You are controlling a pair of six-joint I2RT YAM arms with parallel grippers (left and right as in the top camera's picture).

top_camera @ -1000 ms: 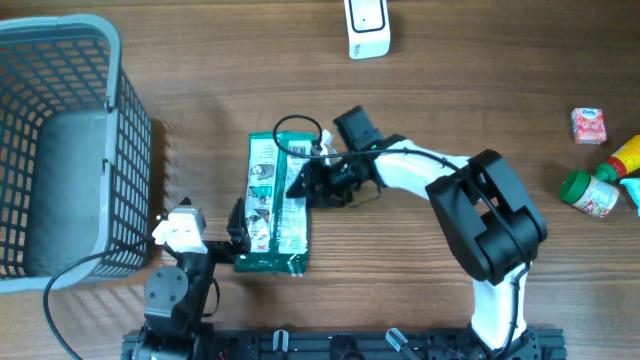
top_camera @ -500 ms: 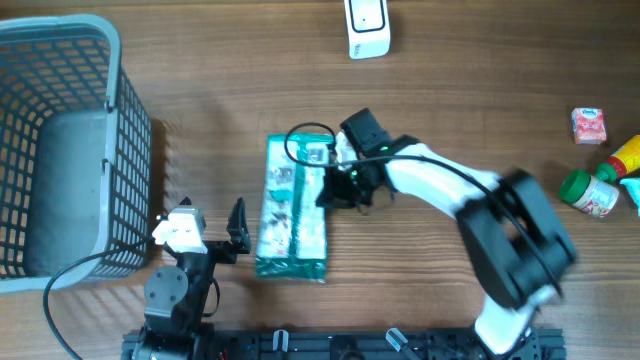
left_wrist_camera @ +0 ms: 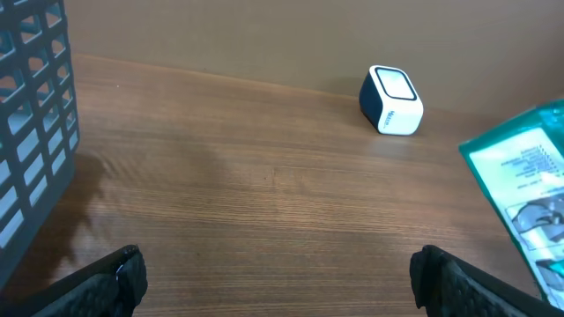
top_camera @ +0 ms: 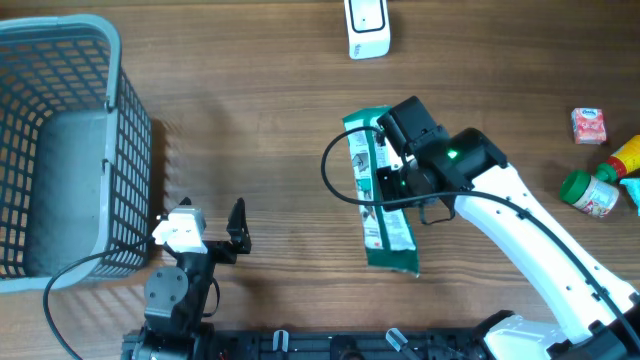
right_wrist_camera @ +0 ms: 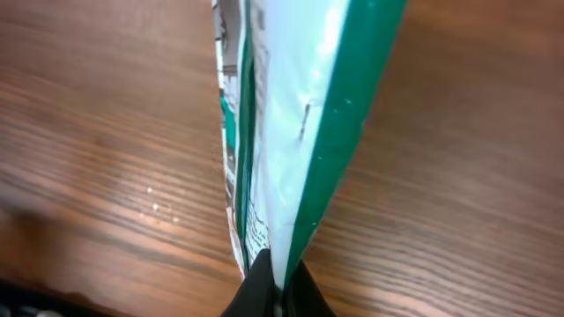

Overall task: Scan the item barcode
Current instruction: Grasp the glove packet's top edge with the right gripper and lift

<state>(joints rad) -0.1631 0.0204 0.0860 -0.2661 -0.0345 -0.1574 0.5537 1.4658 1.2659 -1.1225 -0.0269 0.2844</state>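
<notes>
So, got a grey basket (top_camera: 60, 60) far left, white scanner (top_camera: 367, 28) at the top edge, pink box (top_camera: 589, 124) and green-capped bottle (top_camera: 585, 190) far right, all well apart from the green packet (top_camera: 385, 228). Right gripper (top_camera: 393, 183) clamped tight on the packet's edge, mid-table, black cable (top_camera: 330, 165) looping just beside it. Sits further right than a second ago, well clear of the left gripper (left_wrist_camera: 278, 280) — gaping wide, holding nothing. Only from the right wrist: packet seen edge-on. Only from the left wrist: scanner's dark blue side.
</notes>
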